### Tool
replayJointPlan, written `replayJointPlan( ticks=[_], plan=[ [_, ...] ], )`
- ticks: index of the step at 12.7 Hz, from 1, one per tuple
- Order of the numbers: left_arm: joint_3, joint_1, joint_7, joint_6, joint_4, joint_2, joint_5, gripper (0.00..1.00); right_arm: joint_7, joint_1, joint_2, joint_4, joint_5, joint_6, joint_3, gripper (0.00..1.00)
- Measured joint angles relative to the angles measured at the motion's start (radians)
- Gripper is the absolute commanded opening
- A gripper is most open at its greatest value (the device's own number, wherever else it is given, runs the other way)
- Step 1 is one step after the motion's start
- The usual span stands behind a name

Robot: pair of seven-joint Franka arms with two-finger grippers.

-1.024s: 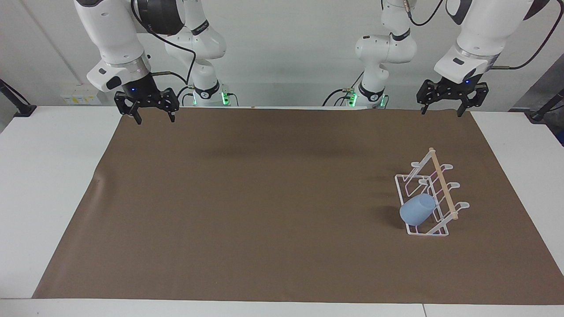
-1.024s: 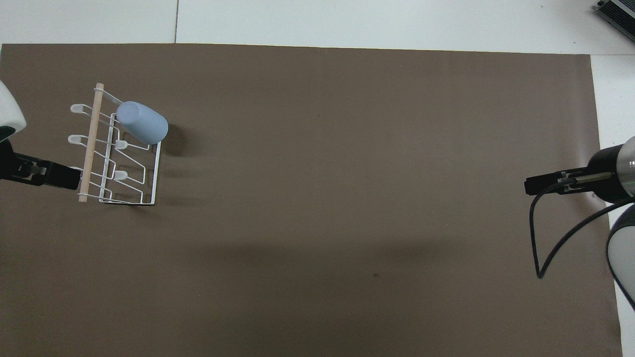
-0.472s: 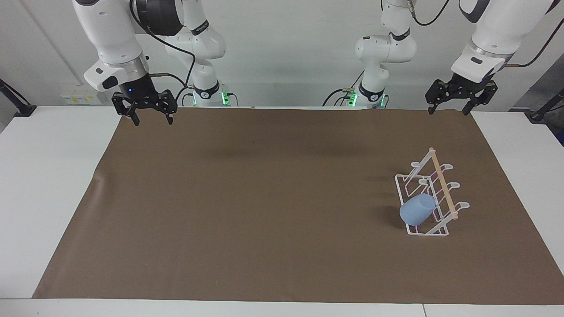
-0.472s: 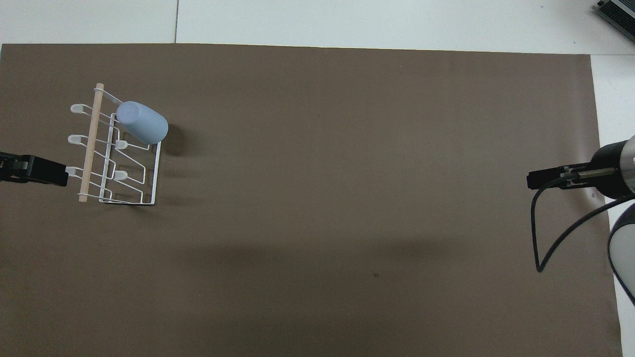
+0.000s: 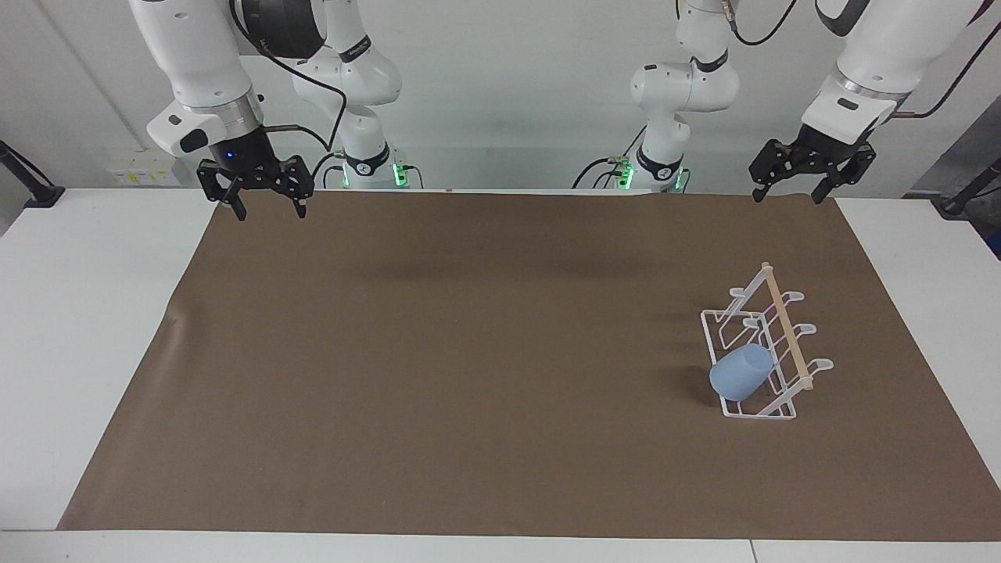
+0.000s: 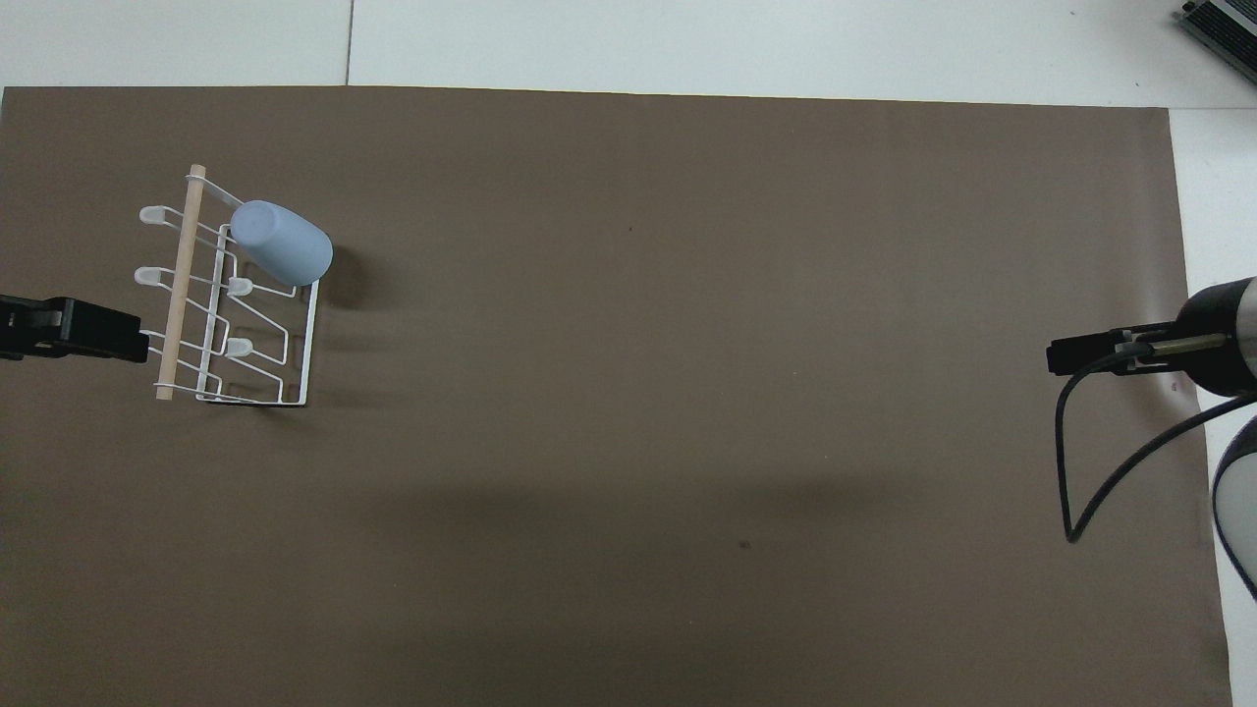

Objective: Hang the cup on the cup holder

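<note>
Facing view, read from its left edge: the right gripper [image 5: 263, 199] hangs over the robots' edge of the brown mat [image 5: 469, 352] at the right arm's end of the table, fingers spread and holding nothing; that arm appears to be waiting. Further along, the light-blue cup [image 5: 740, 373] sits mouth-down and tilted on a prong of the white wire cup holder [image 5: 762, 344], at the end of the rack farther from the robots, toward the left arm's end of the table. Above the mat's corner there, the left gripper [image 5: 784, 184] hangs well clear of the rack, also spread open and empty.

By my reading the cup is already hung, so the risks lie in what follows. The cup leans outward over the base's edge; a nudge to the light rack, or a gripper sweeping low past the wooden dowel [image 5: 786, 324], could tip it off its prong or slide the whole holder on the mat.

Overhead view shows what the facing one cannot: the cup's closed base [image 6: 257, 222] pointing up and toward the dowel, and the left gripper's tip overlapping the nearest prongs from above. Only the facing view shows that this gripper is high up, not touching the rack.
</note>
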Motion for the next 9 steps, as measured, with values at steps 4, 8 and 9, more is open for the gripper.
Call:
replayJointPlan(
  ticks=[4, 8, 9],
  plan=[
    [0.0, 0.002, -0.017, -0.009, 0.041, 0.013, -0.001, 1.0, 0.0, 0.0, 0.0, 0.0, 0.0, 0.0, -0.001, 1.0],
    [0.0, 0.009, -0.039, -0.017, 0.054, 0.016, -0.001, 1.0, 0.0, 0.0, 0.0, 0.0, 0.0, 0.0, -0.001, 1.0],
    [-0.001, 0.009, -0.039, -0.019, 0.054, 0.016, -0.001, 1.0, 0.0, 0.0, 0.0, 0.0, 0.0, 0.0, -0.001, 1.0]
  ],
)
